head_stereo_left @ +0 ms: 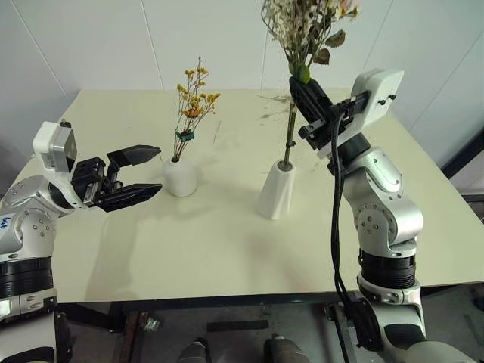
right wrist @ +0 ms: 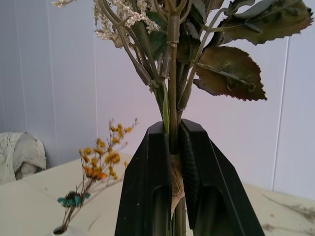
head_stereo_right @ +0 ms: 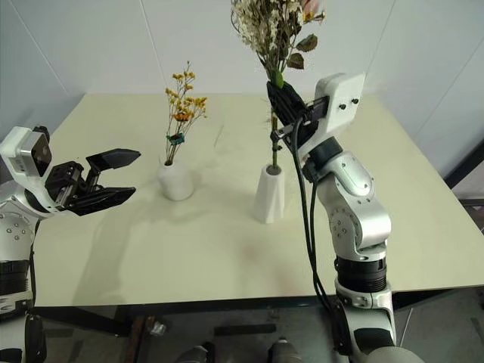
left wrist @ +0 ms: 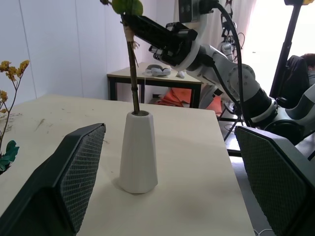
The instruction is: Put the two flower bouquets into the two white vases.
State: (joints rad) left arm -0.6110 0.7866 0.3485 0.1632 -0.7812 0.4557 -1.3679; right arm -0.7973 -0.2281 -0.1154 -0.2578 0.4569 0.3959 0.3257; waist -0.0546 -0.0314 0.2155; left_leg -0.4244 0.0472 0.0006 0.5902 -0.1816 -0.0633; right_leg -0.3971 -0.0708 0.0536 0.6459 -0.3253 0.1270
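Nearest to the viewer, the left gripper (head_stereo_left: 147, 172) hangs over the near left part of the pale cream table (head_stereo_left: 227, 249), its two black fingers spread wide with nothing between them. White panelled walls close off the far side of the table, and a second table with dark legs (left wrist: 147, 78) stands further back in the room.

Just right of that empty gripper sits the short round vase (head_stereo_left: 179, 177), already holding the thin sprig of yellow-orange blossoms (head_stereo_left: 193, 98), upright with a small teal tie on its stems. Right of it, near the table's middle, stands the taller tapered vase (head_stereo_left: 277, 190). The fuller bunch of pale flowers and greenery (head_stereo_left: 306, 26) rises above it, its stem end dipping into the vase mouth. The right gripper (head_stereo_left: 304, 85) is clamped on the stems high up, just below the leaves, well above the vase rim, so the bunch leans slightly.

Loose dried scraps (head_stereo_left: 272, 113) lie scattered on the far part of the table behind the vases.
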